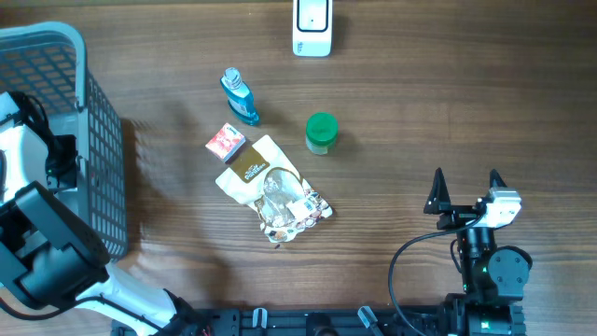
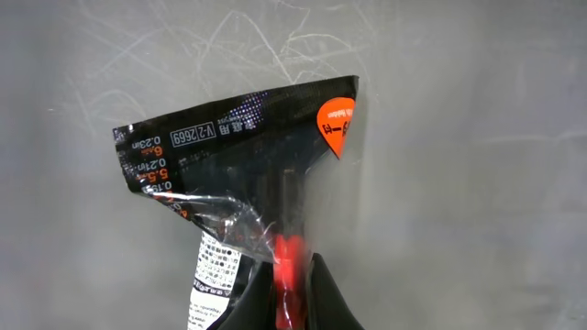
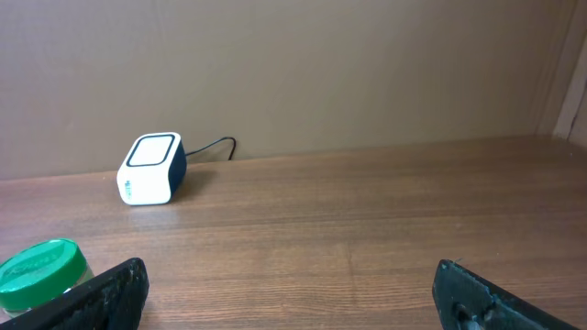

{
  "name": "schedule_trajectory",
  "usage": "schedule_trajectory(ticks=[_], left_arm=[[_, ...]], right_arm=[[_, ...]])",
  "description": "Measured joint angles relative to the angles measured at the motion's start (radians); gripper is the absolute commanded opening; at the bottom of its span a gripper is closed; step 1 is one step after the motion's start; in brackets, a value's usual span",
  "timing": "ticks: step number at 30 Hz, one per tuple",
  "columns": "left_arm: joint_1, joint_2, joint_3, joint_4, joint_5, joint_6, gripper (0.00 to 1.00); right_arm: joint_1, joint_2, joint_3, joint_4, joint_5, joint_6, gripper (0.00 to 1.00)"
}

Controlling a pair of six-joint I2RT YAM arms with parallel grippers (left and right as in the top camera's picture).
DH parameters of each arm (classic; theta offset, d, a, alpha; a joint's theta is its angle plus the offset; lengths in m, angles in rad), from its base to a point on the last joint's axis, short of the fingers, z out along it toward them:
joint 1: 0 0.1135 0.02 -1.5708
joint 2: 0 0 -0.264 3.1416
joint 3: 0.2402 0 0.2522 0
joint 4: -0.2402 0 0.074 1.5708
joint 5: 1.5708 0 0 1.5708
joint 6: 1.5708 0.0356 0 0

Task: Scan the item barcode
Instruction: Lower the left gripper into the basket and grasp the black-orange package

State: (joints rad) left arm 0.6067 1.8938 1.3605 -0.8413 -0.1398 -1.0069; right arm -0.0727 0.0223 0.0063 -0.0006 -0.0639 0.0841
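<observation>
In the left wrist view my left gripper [image 2: 292, 286] is shut on the lower edge of a black plastic packet [image 2: 229, 156]. The packet has an orange tag, white print and a red part between the jaws, and a scratched grey surface lies behind it. In the overhead view the left arm [image 1: 37, 233] is over the grey basket [image 1: 104, 140], and the arm hides part of the gripper and the packet. The white barcode scanner [image 1: 312, 26] stands at the table's far edge, also seen as the scanner [image 3: 151, 169] in the right wrist view. My right gripper [image 1: 465, 191] stands open and holds nothing, near the front right.
On the table's middle lie a blue bottle [image 1: 240, 95], a small red box [image 1: 225, 141], a clear snack bag [image 1: 272, 189] and a green-lidded jar [image 1: 321, 133]. The jar's lid [image 3: 41, 261] shows at the left of the right wrist view.
</observation>
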Motion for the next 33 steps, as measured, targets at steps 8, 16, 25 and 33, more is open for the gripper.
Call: schedule_trajectory(ticks=[8, 16, 25, 33], left_arm=[[0.001, -0.005, 0.029, -0.042, 0.08, 0.0, 0.04], [0.002, -0.209, 0.229, -0.207, 0.106, 0.031, 0.04], [0.002, -0.509, 0.438, -0.345, 0.092, 0.108, 0.73], [0.002, -0.233, 0.256, -0.193, 0.063, 0.246, 0.82]], right_arm=[[0.0, 0.0, 0.0, 0.0, 0.0, 0.0, 1.0], [0.0, 0.0, 0.0, 0.0, 0.0, 0.0, 1.0], [0.0, 0.0, 0.0, 0.0, 0.0, 0.0, 1.0], [0.0, 0.0, 0.0, 0.0, 0.0, 0.0, 1.0]])
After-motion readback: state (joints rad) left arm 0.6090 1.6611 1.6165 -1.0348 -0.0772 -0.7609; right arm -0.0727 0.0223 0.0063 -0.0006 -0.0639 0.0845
